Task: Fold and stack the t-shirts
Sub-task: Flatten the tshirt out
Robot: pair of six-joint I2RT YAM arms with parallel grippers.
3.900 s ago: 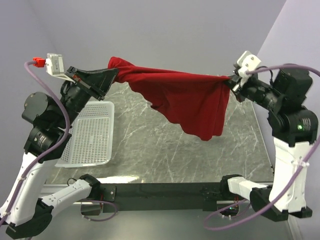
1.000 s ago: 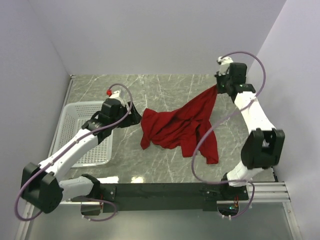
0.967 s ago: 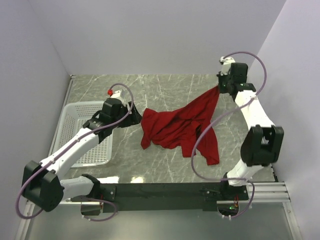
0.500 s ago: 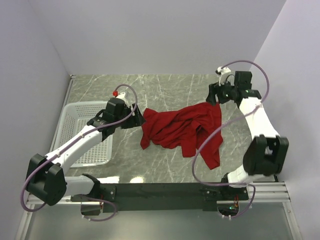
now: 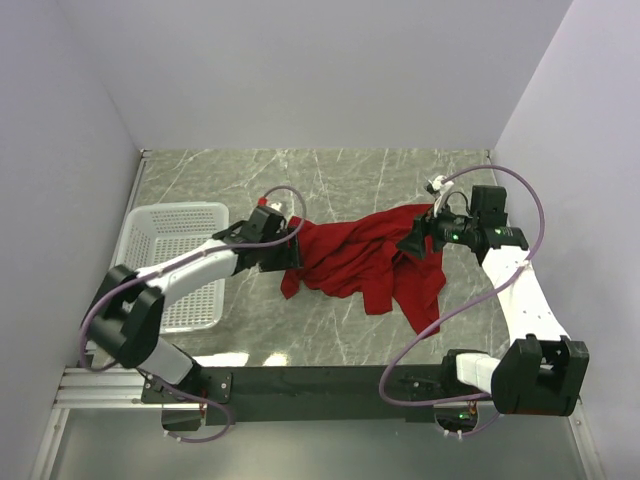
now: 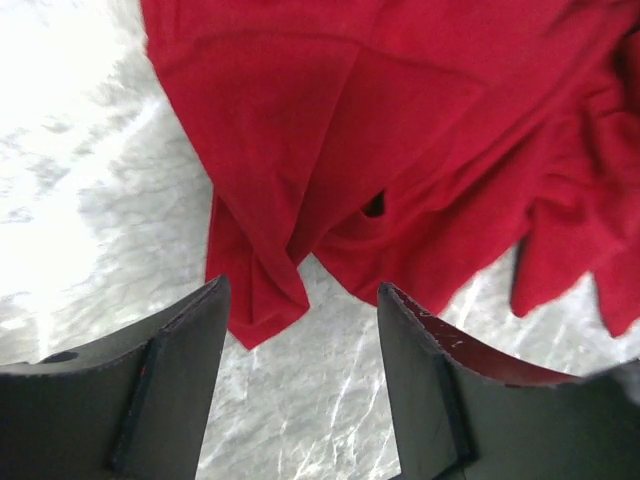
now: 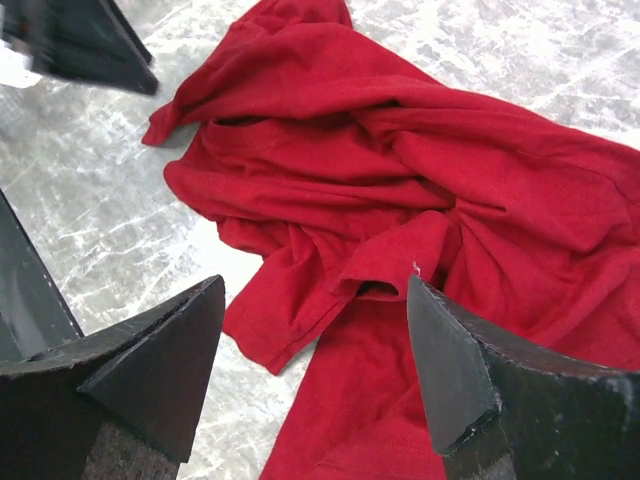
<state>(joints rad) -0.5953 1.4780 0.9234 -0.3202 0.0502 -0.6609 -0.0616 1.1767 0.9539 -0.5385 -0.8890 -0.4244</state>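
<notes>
1. A deep-red t-shirt [image 5: 365, 262] lies crumpled on the grey marble-patterned table [image 5: 330, 180], near its middle and between the two arms.
2. The cloth is bunched into ridges and folds. One longer part trails toward the near edge on the right side.
3. The left gripper [image 5: 290, 250] hangs low at the shirt's left edge. From the left wrist camera, the left gripper [image 6: 300, 300] shows its two dark fingers standing apart with nothing clamped between them. A folded corner of red cloth lies on the table below the gap.
4. The right gripper [image 5: 412, 243] hovers over the shirt's right part. The right wrist camera shows the right gripper [image 7: 315, 290] with its jaws spread wide and empty, the heap of cloth lying beneath them.
5. Neither arm has hold of the garment — it rests on the table alone.
6. A white mesh basket [image 5: 175, 210] sits at the left of the table, apart from the shirt.
</notes>
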